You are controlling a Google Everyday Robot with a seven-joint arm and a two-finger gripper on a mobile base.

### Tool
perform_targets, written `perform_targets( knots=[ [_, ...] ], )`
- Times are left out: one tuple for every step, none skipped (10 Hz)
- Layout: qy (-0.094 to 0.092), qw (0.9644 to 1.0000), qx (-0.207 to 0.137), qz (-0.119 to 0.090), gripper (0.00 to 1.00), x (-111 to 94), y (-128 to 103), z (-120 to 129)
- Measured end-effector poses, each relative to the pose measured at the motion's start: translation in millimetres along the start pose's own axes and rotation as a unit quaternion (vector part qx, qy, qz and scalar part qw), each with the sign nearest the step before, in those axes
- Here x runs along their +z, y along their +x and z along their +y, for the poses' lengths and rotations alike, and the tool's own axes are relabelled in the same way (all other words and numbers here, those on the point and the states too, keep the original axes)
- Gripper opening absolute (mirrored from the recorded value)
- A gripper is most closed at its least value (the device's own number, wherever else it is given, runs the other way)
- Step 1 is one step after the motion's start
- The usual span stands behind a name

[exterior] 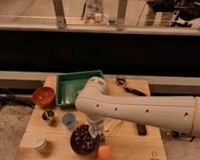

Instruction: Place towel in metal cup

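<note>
The metal cup is small, shiny and dark inside, and stands on the left part of the wooden table. My white arm reaches in from the right and bends down over the table's middle. My gripper points down just above the rim of a dark bowl, to the right of the metal cup and apart from it. A pale crumpled patch right of the gripper may be the towel; the arm hides much of it.
A light blue cup stands between the metal cup and the gripper. A red bowl, a green tray, a white cup, an orange ball and black tools are also on the table.
</note>
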Motion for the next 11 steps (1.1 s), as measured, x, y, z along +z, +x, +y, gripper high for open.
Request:
perform_targets(
  knots=[
    [0.001,1.0000,-0.006,0.004,0.01,-3,-5,-4],
    [0.004,0.9999,-0.008,0.005,0.01,-5,-9,-7],
    [0.005,0.9999,-0.009,0.006,0.01,-6,-8,-9],
    [0.007,0.9999,-0.014,0.006,0.01,-8,-12,-12],
    [0.009,0.9998,-0.018,0.007,0.01,-10,-19,-17],
    [0.012,0.9997,-0.022,0.009,0.01,-12,-24,-22],
    [0.014,0.9996,-0.022,0.012,0.01,-14,-26,-25],
    [0.017,0.9995,-0.024,0.014,0.01,-15,-28,-29],
    [0.020,0.9994,-0.025,0.016,0.01,-16,-29,-32],
    [0.022,0.9993,-0.024,0.018,0.01,-17,-28,-33],
    [0.025,0.9992,-0.023,0.020,0.01,-18,-29,-36]
  ],
)
